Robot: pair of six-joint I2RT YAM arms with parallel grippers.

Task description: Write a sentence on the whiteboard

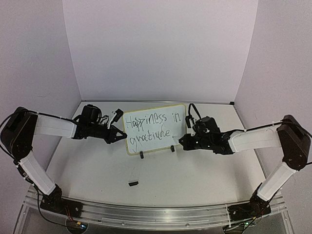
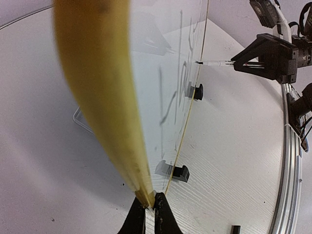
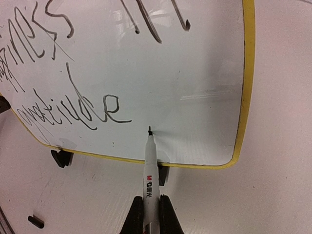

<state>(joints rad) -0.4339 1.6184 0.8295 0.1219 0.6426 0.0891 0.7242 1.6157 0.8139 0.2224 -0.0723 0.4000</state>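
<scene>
Now L claw (image 2: 150,207) clamps whiteboard (image 3: 195,97) at 9 o'clock edge; R claw (image 3: 151,204) grips marker (image 3: 150,163), tip at 4 o'clock.

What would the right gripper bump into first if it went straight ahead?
The marker it holds would press into the whiteboard first; the tip looks about touching, though depth is unclear.

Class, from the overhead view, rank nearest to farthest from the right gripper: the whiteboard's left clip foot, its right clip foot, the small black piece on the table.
1. Right clip foot, beside the right gripper, under the whiteboard's right end.
2. Left clip foot, under its left end.
3. Small black piece, alone on the table, toward the arm bases.
</scene>
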